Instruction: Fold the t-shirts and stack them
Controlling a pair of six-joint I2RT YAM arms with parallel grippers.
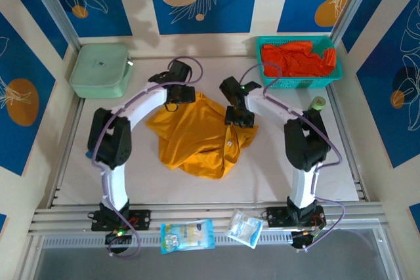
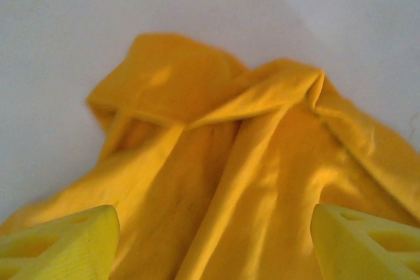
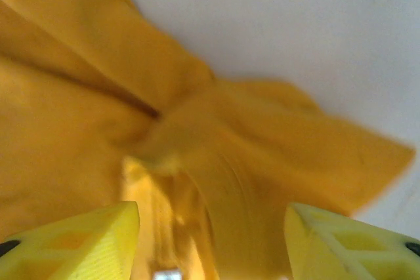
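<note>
Mustard-yellow t-shirt [image 1: 197, 139] crumpled at the middle of the counter [image 1: 151, 175], your left end effector [image 2: 213, 218] spread wide over its far edge, gripping nothing, your right end effector [image 3: 211, 213] likewise parted and empty above the cloth, red-orange t-shirts [image 1: 295, 59] heaped in the teal basket [image 1: 298, 84]

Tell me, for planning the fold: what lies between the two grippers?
The crumpled mustard-yellow t-shirt spans the stretch between the left gripper and the right gripper, clearest in the top view.

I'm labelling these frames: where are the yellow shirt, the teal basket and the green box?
yellow shirt [image 1: 190, 142], top view, middle of the cloth
teal basket [image 1: 302, 84], top view, near rim
green box [image 1: 98, 70], top view, lid centre
</note>
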